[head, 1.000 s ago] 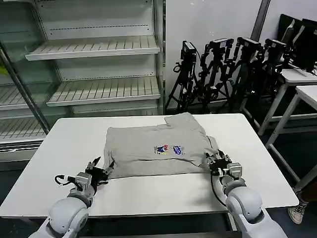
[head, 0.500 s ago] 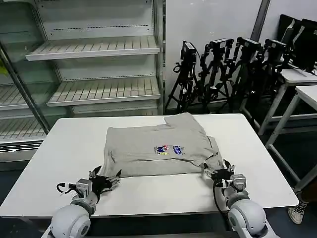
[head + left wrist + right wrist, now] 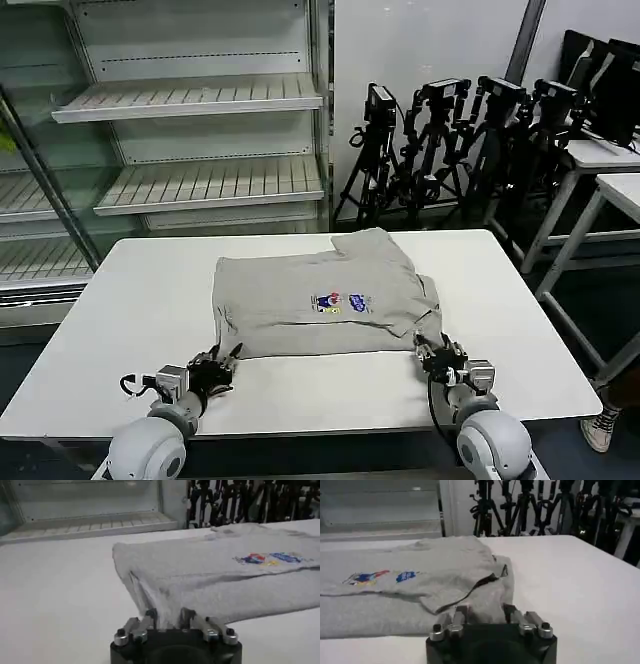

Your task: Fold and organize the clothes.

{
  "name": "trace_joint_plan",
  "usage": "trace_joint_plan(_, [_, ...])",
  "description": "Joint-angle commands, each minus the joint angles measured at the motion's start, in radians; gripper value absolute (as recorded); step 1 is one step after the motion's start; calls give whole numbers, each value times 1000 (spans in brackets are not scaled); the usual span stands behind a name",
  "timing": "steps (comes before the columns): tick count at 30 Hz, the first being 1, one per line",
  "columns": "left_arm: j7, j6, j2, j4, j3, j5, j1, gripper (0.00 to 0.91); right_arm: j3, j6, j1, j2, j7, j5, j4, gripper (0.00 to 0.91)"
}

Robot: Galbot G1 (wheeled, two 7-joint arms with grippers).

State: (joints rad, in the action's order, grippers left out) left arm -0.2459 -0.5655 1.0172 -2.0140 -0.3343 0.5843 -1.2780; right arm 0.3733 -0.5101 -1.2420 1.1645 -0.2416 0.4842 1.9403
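T-shirt: light grey, short-sleeved; lies on the white table, roughly centred, partly folded w/ one sleeve turned over the body at the far right. We see it flat except for ridges near both front corners.
Chest print: small, blue/red/yellow, face up, approx. mid-shirt; also seen in left wrist view and right wrist view.
Left gripper: low over the table at the shirt's near-left corner. In its wrist view the fingers stand close together w/ a pinch of grey fabric between them; cloth rises in a ridge from the fingertips toward the shirt's left edge. We read this as clamped on the T-shirt hem.
Right gripper: low over the table at the shirt's near-right corner. In its wrist view the fingers sit either side of the hem, fabric between them; gap is narrow. We read this as gripping the T-shirt edge.
Fold, right side: right wrist view shows an upper layer lapped over a lower one, dark seam line along the lap.
Table: white top, bare in front of both grippers' wrists and to either side of the shirt.
Shelving: white slatted shelves behind the table, left of centre.
Tripods: black, several, standing behind the table's far-right corner.
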Motion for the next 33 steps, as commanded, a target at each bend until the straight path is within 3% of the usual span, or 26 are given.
trace_joint_plan(1, [0, -6, 2, -19, -17, 42, -27, 40, 8, 0, -33, 2, -3, 13, 26, 0])
trace_joint_plan(12, [-7, -5, -13, -229, -109, -7, -290, 40, 110, 6, -295, -44, -4, -19, 258, 0])
trace_joint_plan(18, [-15, -2, 10, -355, -171, -50, -506, 40, 172, 6, -470, -46, -7, -56, 398, 0])
trace_joint_plan(23, [-19, -1, 31, -388, -181, -107, -588, 40, 181, -12, -565, -39, -8, -104, 465, 0])
trace_joint_plan(24, [-17, -3, 29, -390, -184, -111, -590, 40, 181, -15, -566, -39, -10, -105, 473, 474])
trace_joint_plan(25, [-17, -6, 26, -393, -186, -111, -591, 101, 181, -23, -564, -40, -12, -104, 480, 907])
trace_joint_plan(26, [-18, -10, 23, -397, -189, -110, -590, 645, 182, -23, -561, -40, -14, -104, 484, 907])
trace_joint_plan(27, [-19, -10, 22, -399, -190, -111, -589, 645, 182, -23, -559, -40, -15, -104, 489, 907])
trace_joint_plan(28, [-19, -10, 20, -403, -193, -111, -586, 907, 185, -20, -554, -40, -17, -104, 494, 907])
trace_joint_plan(33, [-16, -11, 21, -435, -212, -117, -580, 907, 205, 35, -525, -36, -26, -104, 517, 907])
